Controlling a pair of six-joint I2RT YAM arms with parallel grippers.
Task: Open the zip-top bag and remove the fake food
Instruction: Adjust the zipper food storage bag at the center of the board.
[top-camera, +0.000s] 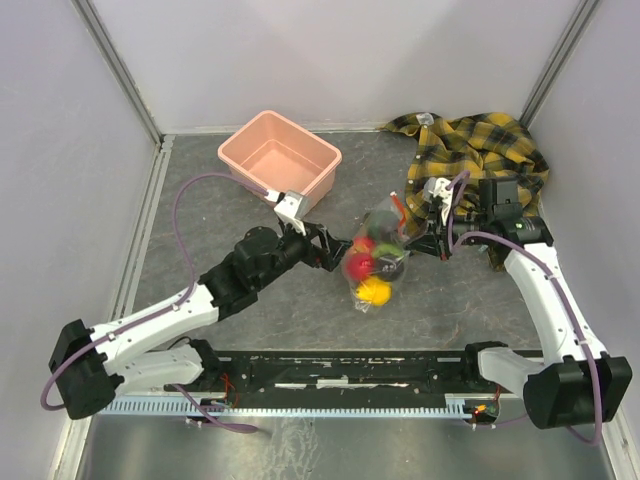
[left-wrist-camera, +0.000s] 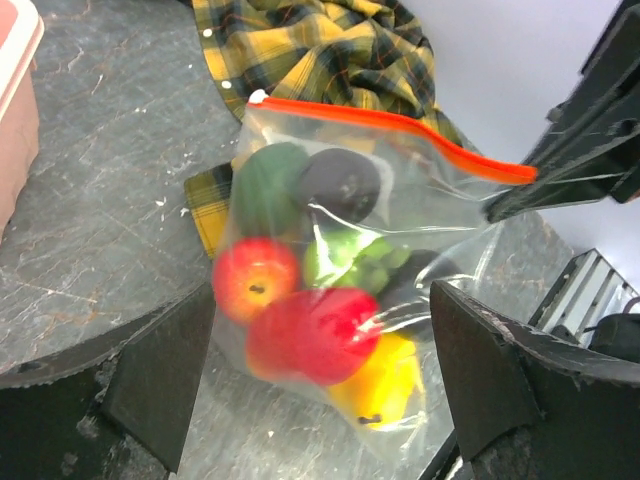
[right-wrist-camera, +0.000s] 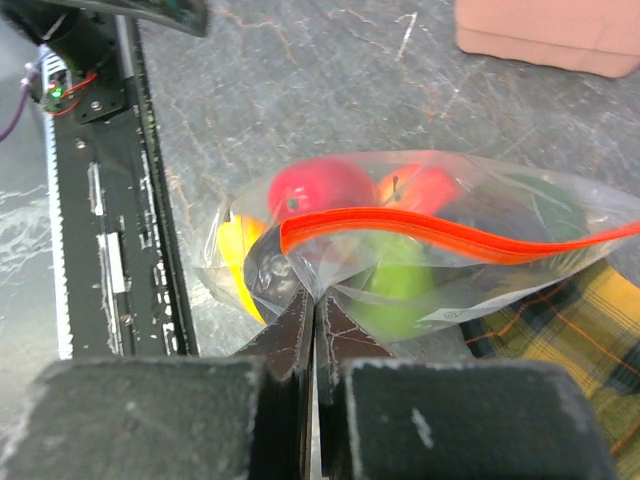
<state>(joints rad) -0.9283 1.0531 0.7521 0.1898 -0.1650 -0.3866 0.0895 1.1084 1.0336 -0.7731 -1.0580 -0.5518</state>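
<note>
Centre of the top view holds the clear, crinkly zip-top bag (top-camera: 376, 256) with orange-red strip (right-wrist-camera: 450, 235), lumpy with glossy plastic fruits (left-wrist-camera: 310, 335). Our right tool (right-wrist-camera: 313, 300) clenches the film beneath the strip; our left tool (left-wrist-camera: 322, 345) gapes. We judge it limp, slippery: pinch the opposite lip.

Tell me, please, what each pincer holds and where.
Right pincer: the zip-top bag, by its plastic just under the zip strip. Left pincer: nothing.

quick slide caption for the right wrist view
Right jaws shut on the clear wall of the bag just below its orange zip strip, fruit inside, shirt alongside.
</note>
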